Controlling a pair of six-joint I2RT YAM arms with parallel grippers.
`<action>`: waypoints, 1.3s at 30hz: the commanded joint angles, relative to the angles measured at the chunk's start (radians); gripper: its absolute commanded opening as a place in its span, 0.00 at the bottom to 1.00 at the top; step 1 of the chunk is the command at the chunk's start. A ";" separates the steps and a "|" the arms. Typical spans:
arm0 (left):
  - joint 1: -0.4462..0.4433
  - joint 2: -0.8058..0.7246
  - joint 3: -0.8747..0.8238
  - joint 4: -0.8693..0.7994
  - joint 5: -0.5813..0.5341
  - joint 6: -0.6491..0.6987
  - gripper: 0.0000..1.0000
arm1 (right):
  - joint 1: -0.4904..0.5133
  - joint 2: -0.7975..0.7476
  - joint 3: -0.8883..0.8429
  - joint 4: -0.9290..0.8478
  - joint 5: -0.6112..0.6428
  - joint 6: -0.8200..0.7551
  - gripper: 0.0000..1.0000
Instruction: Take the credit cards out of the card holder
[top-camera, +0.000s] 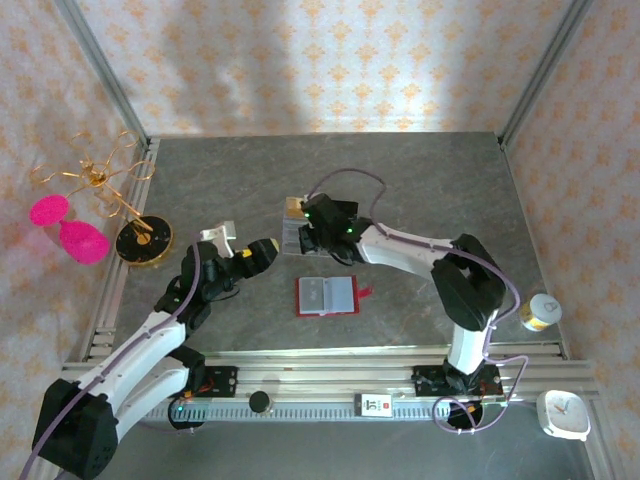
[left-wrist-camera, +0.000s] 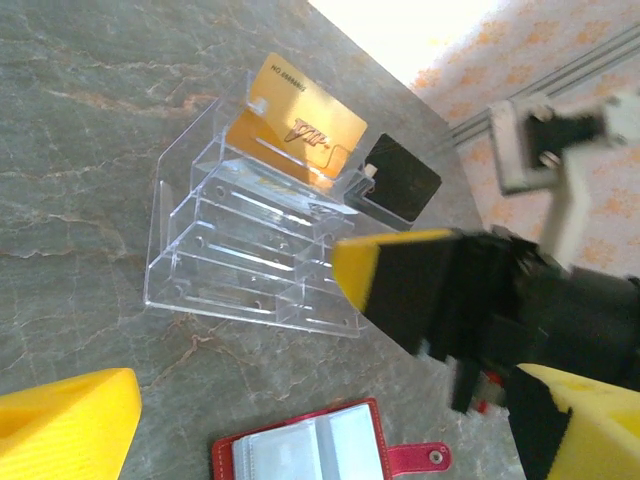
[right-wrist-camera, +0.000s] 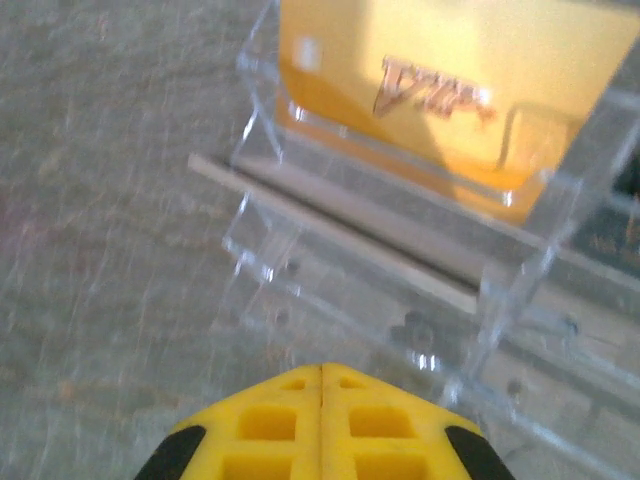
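Note:
The card holder (top-camera: 327, 296) lies open on the table, a red wallet with pale grey-blue sleeves (left-wrist-camera: 300, 448) and its tab (left-wrist-camera: 420, 459) pointing right. No credit card can be made out in the sleeves. My left gripper (top-camera: 262, 252) hovers left of the wallet, open, with its yellow fingers (left-wrist-camera: 65, 428) wide apart. My right gripper (top-camera: 310, 228) is over the clear acrylic stand (top-camera: 297, 228), its tips (right-wrist-camera: 322, 380) shut with nothing between them. A pale thin strip (right-wrist-camera: 330, 232) lies along the tier below the gold card (right-wrist-camera: 440, 90); whether it is a card I cannot tell.
The acrylic stand (left-wrist-camera: 250, 250) holds the gold card (left-wrist-camera: 300, 125) and a glossy black card (left-wrist-camera: 402, 180) at its top. A gold wire rack with pink pieces (top-camera: 85, 200) stands at the left. A small jar (top-camera: 538, 312) and a white clock (top-camera: 562, 413) sit at the right.

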 joint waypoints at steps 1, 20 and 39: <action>0.005 -0.048 0.006 -0.007 -0.005 0.035 0.95 | -0.003 0.083 0.129 -0.053 0.103 0.024 0.00; 0.005 -0.148 -0.015 -0.061 0.006 0.033 0.96 | 0.029 0.084 0.275 -0.112 0.229 0.002 0.30; -0.046 -0.065 -0.135 0.063 0.024 -0.042 0.76 | 0.290 -0.097 -0.300 -0.003 0.231 0.102 0.45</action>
